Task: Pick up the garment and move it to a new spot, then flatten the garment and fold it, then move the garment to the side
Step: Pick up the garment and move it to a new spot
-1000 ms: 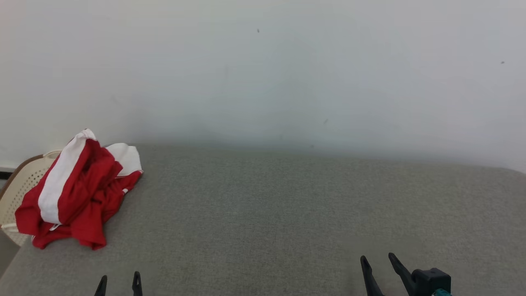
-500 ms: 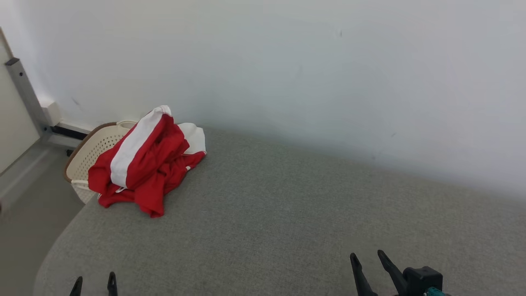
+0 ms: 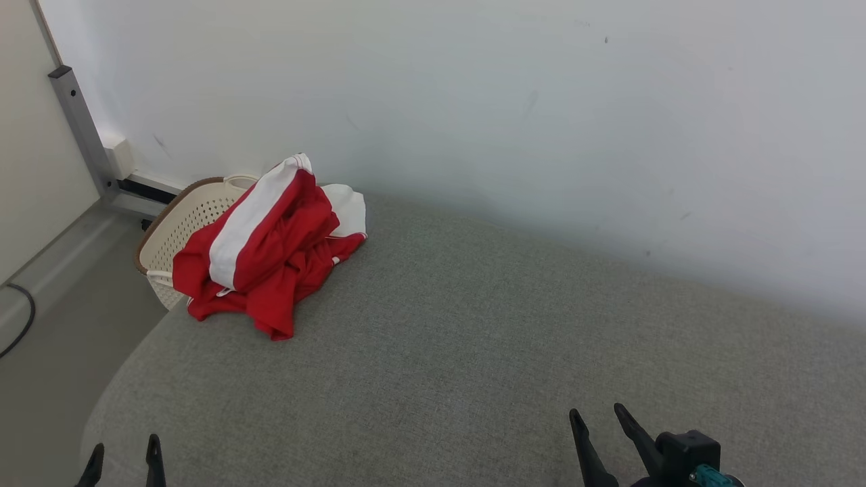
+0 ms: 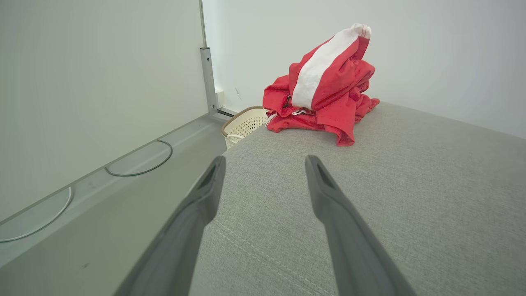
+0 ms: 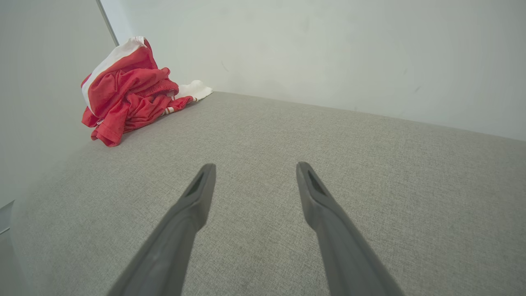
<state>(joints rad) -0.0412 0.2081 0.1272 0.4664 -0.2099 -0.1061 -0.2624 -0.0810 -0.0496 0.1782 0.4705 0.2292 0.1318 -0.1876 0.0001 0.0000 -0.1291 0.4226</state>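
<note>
Basket (image 3: 177, 228): cream, perforated, with a brown rim. It stands on the floor (image 3: 61, 338) at the far left corner of the cushion (image 3: 473, 338). The garment hides most of its inside, so its contents cannot be told.

Garment (image 3: 264, 257): red with a broad white stripe, bunched in an upright heap on the far left corner of the cushion, close to the wall (image 3: 473, 101). Its left edge reaches past the cushion toward the basket (contact with the rim cannot be told).

Cushion: grey woven fabric with a rounded near left corner.

Room: a plain pale wall runs behind the cushion. A grey metal post (image 3: 80, 125) stands in the left corner. A dark cable (image 3: 21, 325) curves across the grey floor.

Left claw (image 3: 125, 446): wide and empty, at the near left edge of the cushion, well apart from the garment. In the left wrist view its fingers (image 4: 328, 197) point toward the heap.

Right claw (image 3: 597, 411): wide and empty, above the near right part of the cushion.
</note>
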